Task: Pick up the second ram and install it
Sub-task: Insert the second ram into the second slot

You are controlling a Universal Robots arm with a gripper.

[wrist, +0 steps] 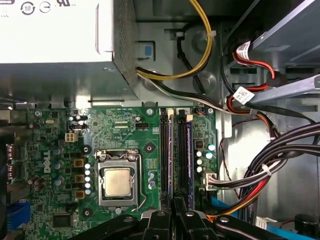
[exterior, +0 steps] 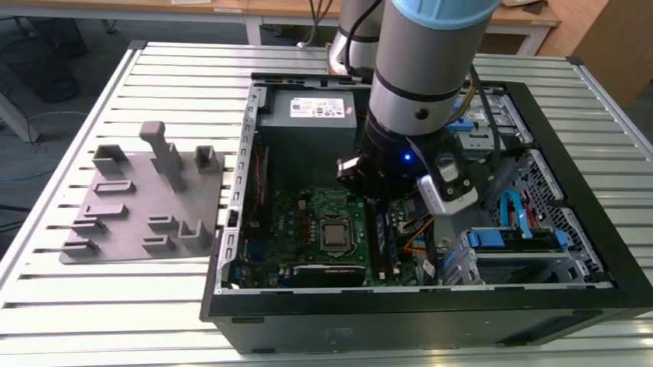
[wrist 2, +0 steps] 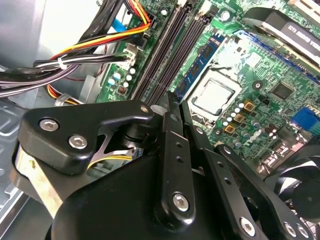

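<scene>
Looking at the second ram point(wrist: 188, 160): you see it held upright above the slots near the motherboard point(wrist: 125, 130) edge beside the cables point(wrist: 280, 150). Gripper point(wrist: 172, 212) sits directly above it, fingers point(wrist 2: 172, 150) pressed together, holding it.

Second ram point(wrist: 189, 155) (dark, bluish labels) upright on edge in gripper above motherboard slots

Green motherboard point(wrist: 125, 130) — silver processor point(wrist: 118, 181), black slots point(wrist: 165, 155) — yellow, red, black cables point(wrist 2: 95, 42).
</scene>
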